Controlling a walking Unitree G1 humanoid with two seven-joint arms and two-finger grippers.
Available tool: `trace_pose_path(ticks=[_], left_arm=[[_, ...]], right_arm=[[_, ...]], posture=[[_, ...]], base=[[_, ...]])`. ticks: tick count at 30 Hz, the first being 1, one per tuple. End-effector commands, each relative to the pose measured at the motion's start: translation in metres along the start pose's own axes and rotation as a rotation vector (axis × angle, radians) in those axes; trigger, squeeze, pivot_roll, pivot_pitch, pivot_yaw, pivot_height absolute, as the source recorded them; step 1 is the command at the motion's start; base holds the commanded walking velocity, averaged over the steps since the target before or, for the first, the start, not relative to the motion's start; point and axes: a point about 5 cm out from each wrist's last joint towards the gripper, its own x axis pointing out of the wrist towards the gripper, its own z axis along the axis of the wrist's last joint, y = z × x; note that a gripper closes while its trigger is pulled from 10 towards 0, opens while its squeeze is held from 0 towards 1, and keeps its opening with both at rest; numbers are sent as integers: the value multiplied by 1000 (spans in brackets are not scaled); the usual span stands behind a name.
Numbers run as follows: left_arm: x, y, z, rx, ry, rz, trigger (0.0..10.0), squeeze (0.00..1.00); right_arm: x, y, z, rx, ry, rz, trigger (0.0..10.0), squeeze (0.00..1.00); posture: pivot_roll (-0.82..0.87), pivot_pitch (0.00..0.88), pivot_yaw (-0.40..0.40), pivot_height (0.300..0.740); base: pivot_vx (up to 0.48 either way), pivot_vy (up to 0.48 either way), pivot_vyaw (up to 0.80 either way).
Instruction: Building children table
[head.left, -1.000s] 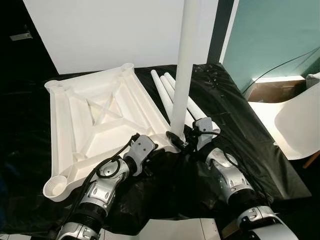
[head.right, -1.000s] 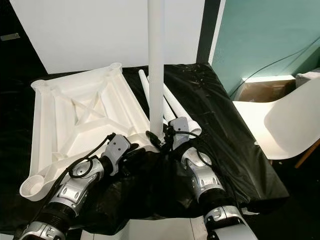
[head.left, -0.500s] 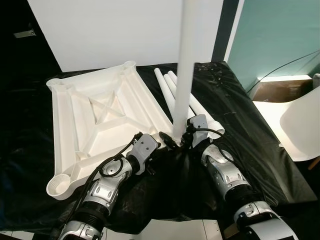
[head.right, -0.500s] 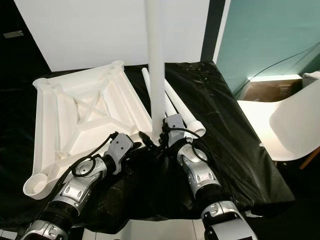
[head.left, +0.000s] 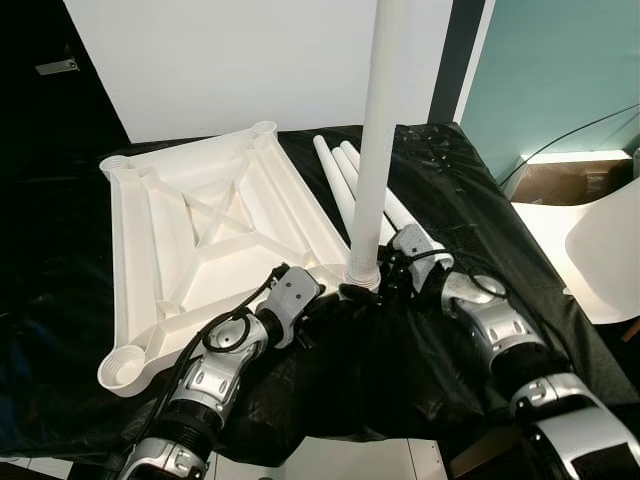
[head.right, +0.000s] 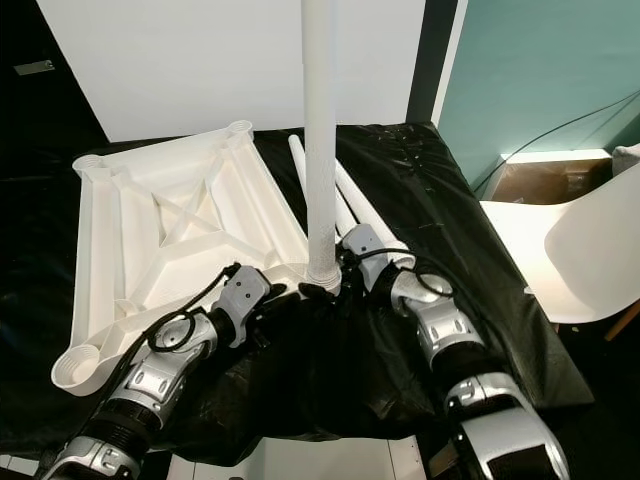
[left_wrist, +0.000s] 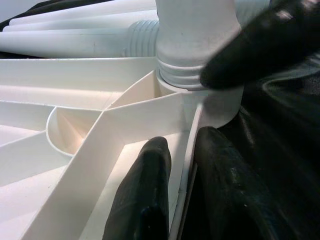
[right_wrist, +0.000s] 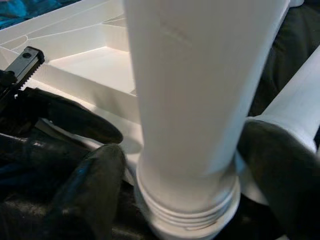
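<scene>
White plastic tabletop (head.left: 200, 250) lies underside up on a bench (head.left: 520, 270) draped in black sheeting, its ribs and corner sockets showing. One white leg (head.left: 380, 140) stands upright in the corner socket nearest the robot, its threaded end seated at the socket mouth. The right hand (right_wrist: 185, 165) has its fingers (right_wrist: 95, 185) spread on either side of that leg's base, touching it. The left hand (left_wrist: 182, 180) pinches the tabletop's rim wall just beside the same socket. Spare legs (head.left: 340, 180) lie side by side on the sheeting beyond. No writing is legible on any part.
</scene>
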Motion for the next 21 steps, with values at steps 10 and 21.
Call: trace_pose_path(ticks=[10, 21], left_arm=[[-2, -20, -28, -60, 115, -79, 10000, 0], [-2, -19, -28, -56, 117, -81, 10000, 0]], right_arm=[[9, 24, -10, 87, -48, -56, 0, 0], [25, 52, -19, 241, -184, -469, 0, 0]], posture=[[13, 0, 5, 740], [15, 0, 10, 740]], base=[[0, 0, 0], [0, 0, 0]])
